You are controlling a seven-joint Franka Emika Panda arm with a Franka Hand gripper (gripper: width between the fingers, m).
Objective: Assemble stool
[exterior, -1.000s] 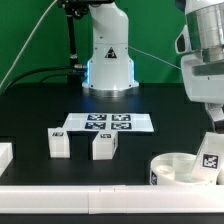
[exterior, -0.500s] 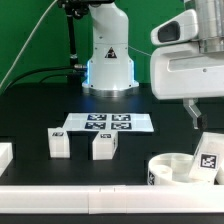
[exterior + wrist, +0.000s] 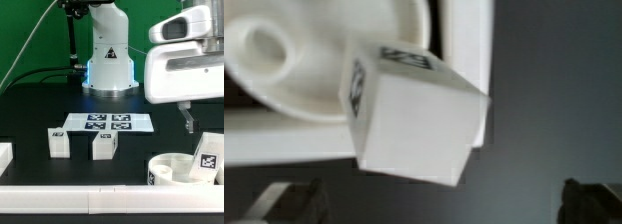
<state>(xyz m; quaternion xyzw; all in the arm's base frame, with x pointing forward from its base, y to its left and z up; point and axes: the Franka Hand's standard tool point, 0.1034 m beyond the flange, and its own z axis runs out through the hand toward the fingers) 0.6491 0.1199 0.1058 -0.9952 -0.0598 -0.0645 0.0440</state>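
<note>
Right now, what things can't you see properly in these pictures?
- Seat: exterior view, near side hidden by the front white rail, partly behind the leg on it.
- How that leg sits: in a hole or just leaning, neither view shows.
- White piece: exterior view's left edge cuts it off.
- Jaws: wrist view shows only dark blurry tips at the picture's edge.

The robot's white base column (image 3: 108, 50) stands upright at the back, glowing blue near its foot. Over at the exterior view's right the bulky white wrist housing (image 3: 185, 65) hangs low, facing downward. The gripper (image 3: 438, 203) points down with its jaws spread wide. One dark finger (image 3: 187, 121) pokes out beneath the housing, and the wrist view catches both fingertips (image 3: 283, 200) far apart at opposite edges.
</note>
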